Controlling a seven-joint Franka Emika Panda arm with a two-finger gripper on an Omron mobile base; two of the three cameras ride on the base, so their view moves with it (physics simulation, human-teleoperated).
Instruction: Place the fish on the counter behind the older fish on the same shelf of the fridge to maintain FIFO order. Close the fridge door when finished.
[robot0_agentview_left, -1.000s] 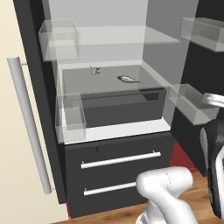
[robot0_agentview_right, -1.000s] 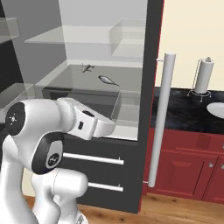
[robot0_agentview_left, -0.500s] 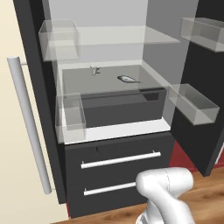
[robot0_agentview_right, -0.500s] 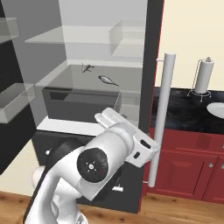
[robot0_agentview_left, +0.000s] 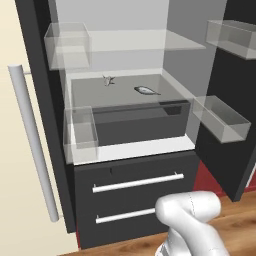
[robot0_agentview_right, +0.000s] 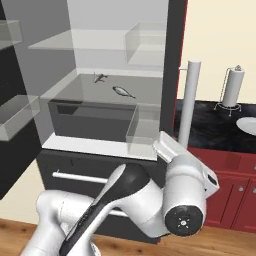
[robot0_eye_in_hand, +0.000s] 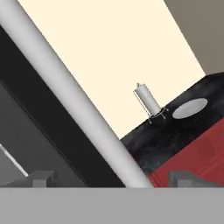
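Observation:
The fridge (robot0_agentview_left: 135, 175) stands open. On its glass shelf (robot0_agentview_left: 170, 95) the spiky dark fish (robot0_agentview_left: 107, 80) (robot0_agentview_right: 100, 77) lies at the back left. The smooth silvery older fish (robot0_agentview_left: 145, 90) (robot0_agentview_right: 122, 92) lies in front of it and to its right. My arm (robot0_agentview_right: 150, 195) has reached over to the right door's silver handle (robot0_agentview_right: 189, 105). In the hand view my gripper (robot0_eye_in_hand: 114, 179) is open, and that handle (robot0_eye_in_hand: 65, 87) runs diagonally between the fingertips (robot0_eye_in_hand: 41, 178), close in front. Nothing is held. The black counter (robot0_agentview_right: 215, 132) (robot0_eye_in_hand: 162, 140) lies beyond the door.
Clear bins hang on the doors (robot0_agentview_left: 222, 117) (robot0_agentview_left: 80, 132) (robot0_agentview_right: 142, 125). The left door's handle (robot0_agentview_left: 32, 145) stands at the far left. A paper towel holder (robot0_agentview_right: 233, 89) (robot0_eye_in_hand: 146, 99) and a white plate (robot0_agentview_right: 248, 125) (robot0_eye_in_hand: 190, 107) sit on the counter.
My arm has swung from the left, across the fridge front, to the right door's handle. Both fish stayed where they were on the shelf.

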